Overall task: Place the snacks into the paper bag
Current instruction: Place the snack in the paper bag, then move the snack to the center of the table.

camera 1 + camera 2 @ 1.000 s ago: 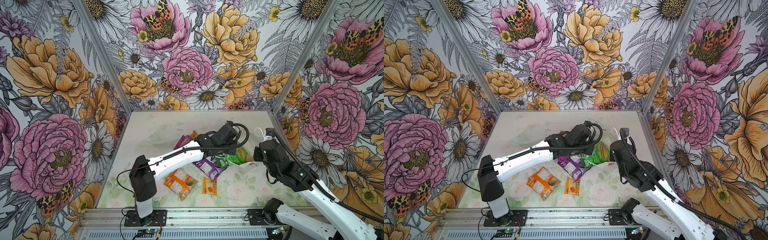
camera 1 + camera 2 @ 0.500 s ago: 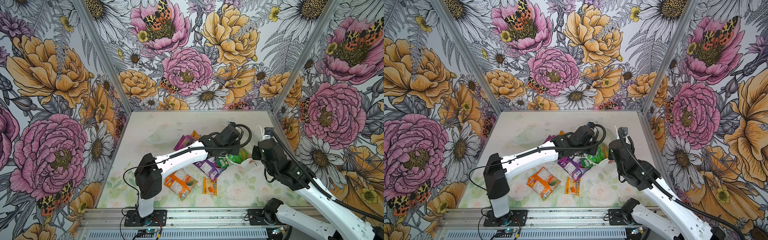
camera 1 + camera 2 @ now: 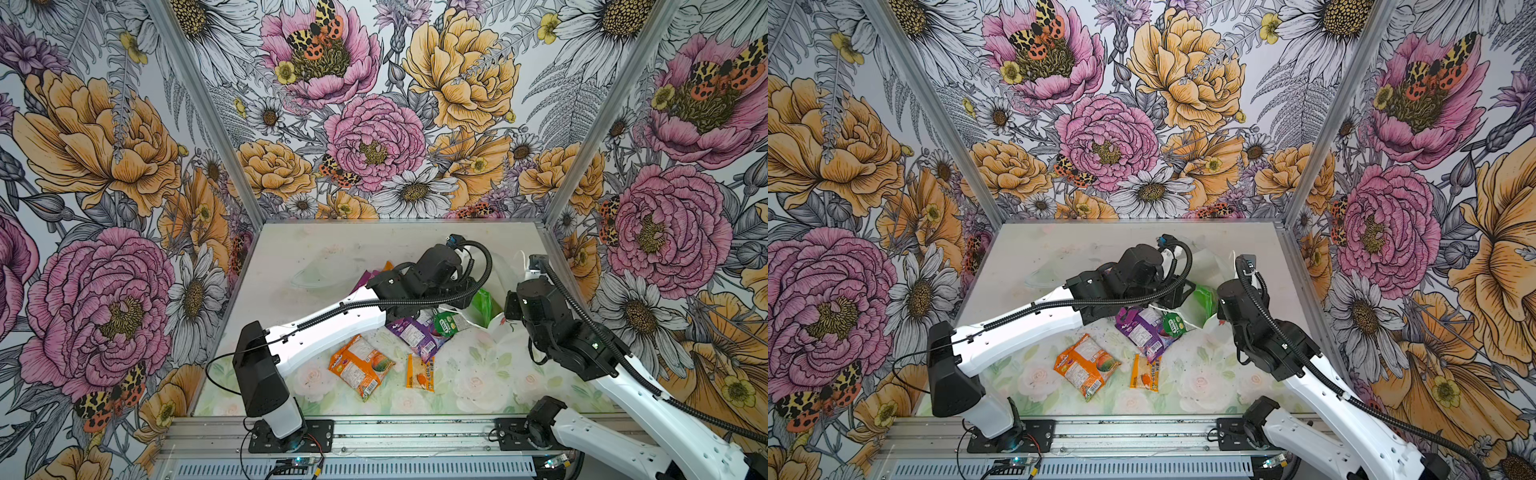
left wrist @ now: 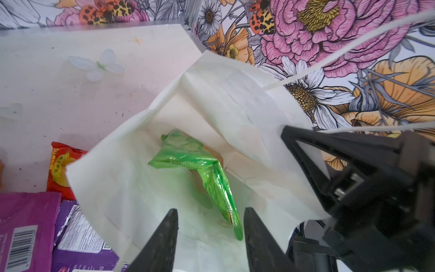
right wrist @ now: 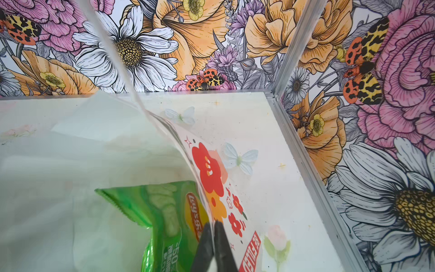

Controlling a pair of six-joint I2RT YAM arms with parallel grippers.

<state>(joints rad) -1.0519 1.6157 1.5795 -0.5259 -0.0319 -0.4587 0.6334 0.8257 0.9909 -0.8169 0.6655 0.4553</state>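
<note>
Snacks lie loose on the floral table mat (image 3: pixel 478 374). Nearest the rail are an orange packet (image 3: pixel 361 365) and, just beside it, a small orange sachet (image 3: pixel 420 372). Further in lies a purple pouch (image 3: pixel 415 334) with a green-white packet (image 3: pixel 449 322) touching it. Beyond them the white paper bag (image 4: pixel 235 99) stands open on the robot's right side, with the green Lay's chip bag (image 4: pixel 200 164) inside. The left gripper (image 4: pixel 211 210) hovers over the bag's mouth, jaws apart and gripping nothing. The right gripper (image 5: pixel 213 226) is pinched tight on the bag's printed wall. Behind the left arm, a magenta pouch (image 4: pixel 26 212) and a red packet (image 4: pixel 58 164) lie beside the bag.
</note>
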